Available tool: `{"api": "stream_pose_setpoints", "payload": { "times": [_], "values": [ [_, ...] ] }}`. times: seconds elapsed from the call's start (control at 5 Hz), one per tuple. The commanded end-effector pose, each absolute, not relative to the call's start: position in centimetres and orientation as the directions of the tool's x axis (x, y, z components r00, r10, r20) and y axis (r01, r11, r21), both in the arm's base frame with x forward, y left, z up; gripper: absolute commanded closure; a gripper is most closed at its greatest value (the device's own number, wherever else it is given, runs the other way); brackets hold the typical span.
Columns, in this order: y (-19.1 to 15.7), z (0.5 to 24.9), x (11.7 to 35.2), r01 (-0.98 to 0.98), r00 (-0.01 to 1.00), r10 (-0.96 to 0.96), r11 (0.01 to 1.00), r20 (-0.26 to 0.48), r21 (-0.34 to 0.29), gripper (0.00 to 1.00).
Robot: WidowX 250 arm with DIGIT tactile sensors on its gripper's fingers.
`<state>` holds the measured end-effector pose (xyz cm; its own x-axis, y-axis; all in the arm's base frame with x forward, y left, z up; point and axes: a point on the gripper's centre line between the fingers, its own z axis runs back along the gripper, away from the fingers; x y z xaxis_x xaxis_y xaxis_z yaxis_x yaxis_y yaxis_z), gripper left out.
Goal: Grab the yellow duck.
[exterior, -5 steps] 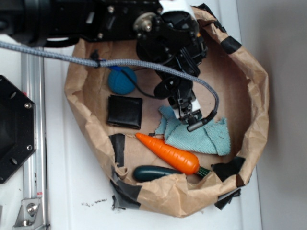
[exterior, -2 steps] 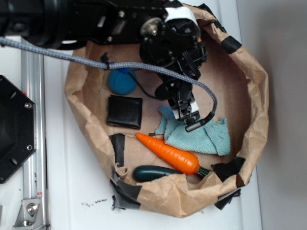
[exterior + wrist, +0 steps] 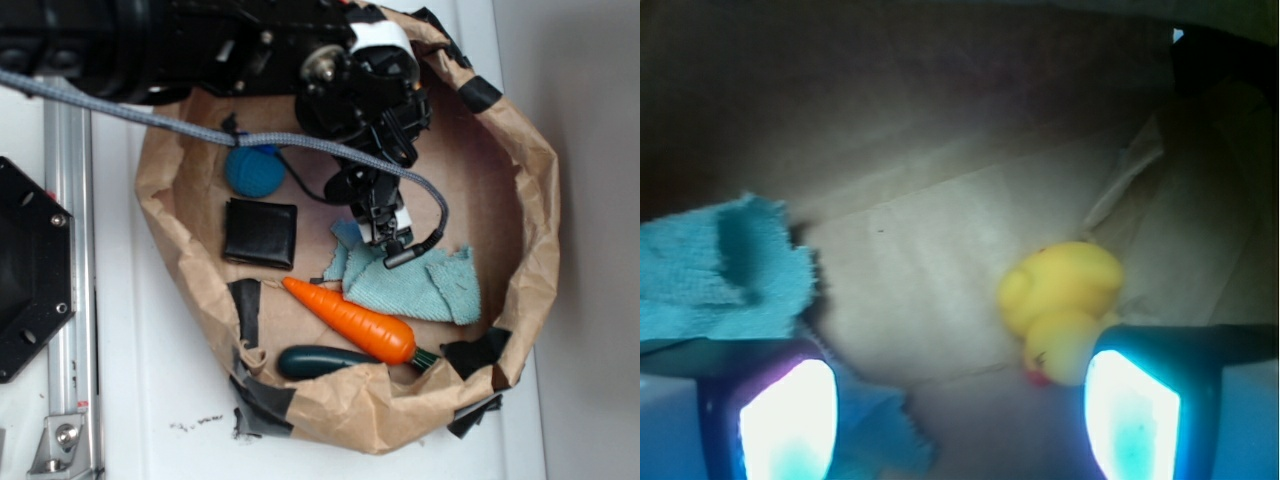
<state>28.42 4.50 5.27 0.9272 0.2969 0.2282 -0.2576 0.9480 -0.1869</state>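
brown paper bowl (image 3: pixel 520 200), yellow duck (image 3: pixel 1065 300) hidden under arm outside, spread tool (image 3: pixel 960 415) just above it

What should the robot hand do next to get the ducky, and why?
Probably slide a little toward the yellow duck and then lower. In the wrist view the gripper is open, but the duck sits off-centre, close to one finger, away from the blue cloth, not midway between the fingers.

In the exterior view, a ball (image 3: pixel 254 171), a pouch (image 3: pixel 260 234), a cloth (image 3: pixel 420 285) and a carrot (image 3: pixel 350 320) are contained in a paper bag (image 3: pixel 520 200). In the wrist view, the duck (image 3: pixel 1060 305) is seen right of the cloth (image 3: pixel 715 270).
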Motion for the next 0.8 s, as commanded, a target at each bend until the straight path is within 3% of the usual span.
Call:
{"api": "stream_pose_setpoints", "payload": {
  "times": [0.0,0.2,0.6],
  "values": [
    [7.4,3.0,28.8,-0.271,0.925,0.315,0.939,0.213,-0.210,0.00],
    [7.1,1.5,28.4,-0.257,0.935,0.296,0.945,0.197,-0.201,0.00],
    [6.9,2.1,28.6,-0.253,0.932,0.292,0.948,0.215,-0.191,0.00]
  ]
}}
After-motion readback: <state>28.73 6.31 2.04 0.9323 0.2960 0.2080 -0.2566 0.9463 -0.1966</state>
